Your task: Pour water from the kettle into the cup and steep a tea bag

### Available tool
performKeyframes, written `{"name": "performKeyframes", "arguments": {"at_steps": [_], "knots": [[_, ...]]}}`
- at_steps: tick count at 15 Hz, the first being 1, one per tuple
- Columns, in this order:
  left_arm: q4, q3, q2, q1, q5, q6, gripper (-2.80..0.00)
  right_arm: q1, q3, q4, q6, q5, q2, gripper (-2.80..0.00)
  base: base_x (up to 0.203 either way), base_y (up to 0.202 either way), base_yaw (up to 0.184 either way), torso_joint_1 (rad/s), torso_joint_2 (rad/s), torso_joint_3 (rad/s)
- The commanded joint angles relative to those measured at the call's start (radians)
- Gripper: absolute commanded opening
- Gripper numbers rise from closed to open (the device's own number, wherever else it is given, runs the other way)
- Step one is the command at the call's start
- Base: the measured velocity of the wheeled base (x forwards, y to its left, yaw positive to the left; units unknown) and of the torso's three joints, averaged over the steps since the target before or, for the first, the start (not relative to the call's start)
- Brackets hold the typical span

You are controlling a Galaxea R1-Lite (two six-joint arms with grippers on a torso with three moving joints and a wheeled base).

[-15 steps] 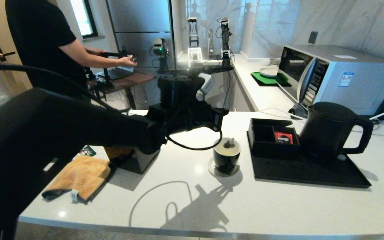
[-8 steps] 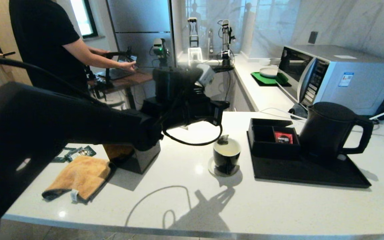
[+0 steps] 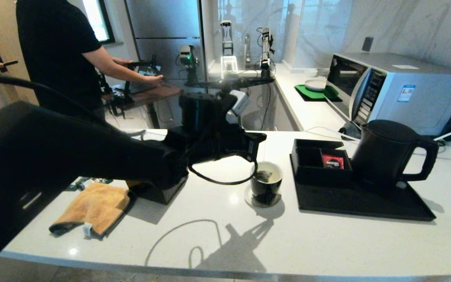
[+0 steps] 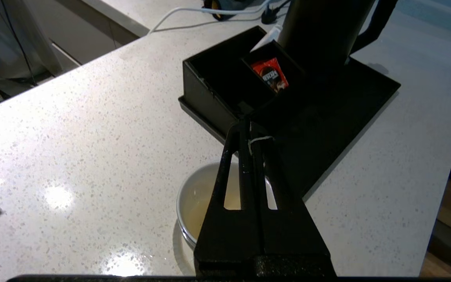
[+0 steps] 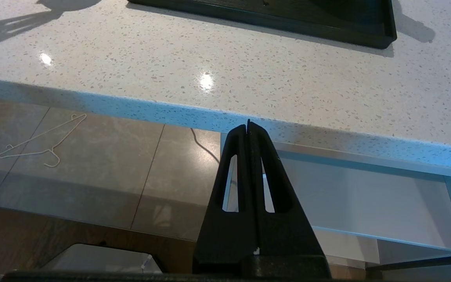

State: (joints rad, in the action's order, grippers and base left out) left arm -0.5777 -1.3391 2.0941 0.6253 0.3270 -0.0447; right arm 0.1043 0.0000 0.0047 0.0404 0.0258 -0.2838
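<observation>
Over the cup [image 3: 266, 184], the left tool [image 4: 251, 131] hangs pinched together on the tea bag's string [image 4: 260, 139]. Inside, the tea bag [image 3: 264, 176] sits in pale water [image 4: 210, 197]. At three o'clock from the cup, the kettle [image 3: 386, 154] stands on a black tray [image 3: 366, 203]. Just past the counter [image 5: 249, 78] edge, the right tool [image 5: 248, 127] rests with fingers together, empty.

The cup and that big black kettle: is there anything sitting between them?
Yes. In the head view a black divided box holding a red sachet sits between the cup and the kettle, on the black tray.
</observation>
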Motion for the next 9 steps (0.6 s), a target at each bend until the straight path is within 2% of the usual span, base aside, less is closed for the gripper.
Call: {"name": "performKeyframes", "arguments": {"at_steps": [1, 9], "knots": [[-0.017, 0.035, 0.012, 0.001, 0.003, -0.001, -2.80, 0.001, 0.000, 0.000, 0.001, 0.000, -0.001, -2.80, 0.000, 0.000, 0.000, 0.000, 0.00, 0.000], [-0.102, 0.145, 0.064, 0.006, 0.004, -0.004, -2.80, 0.000, 0.000, 0.000, 0.001, 0.000, 0.000, -2.80, 0.000, 0.000, 0.000, 0.000, 0.00, 0.000]]}}
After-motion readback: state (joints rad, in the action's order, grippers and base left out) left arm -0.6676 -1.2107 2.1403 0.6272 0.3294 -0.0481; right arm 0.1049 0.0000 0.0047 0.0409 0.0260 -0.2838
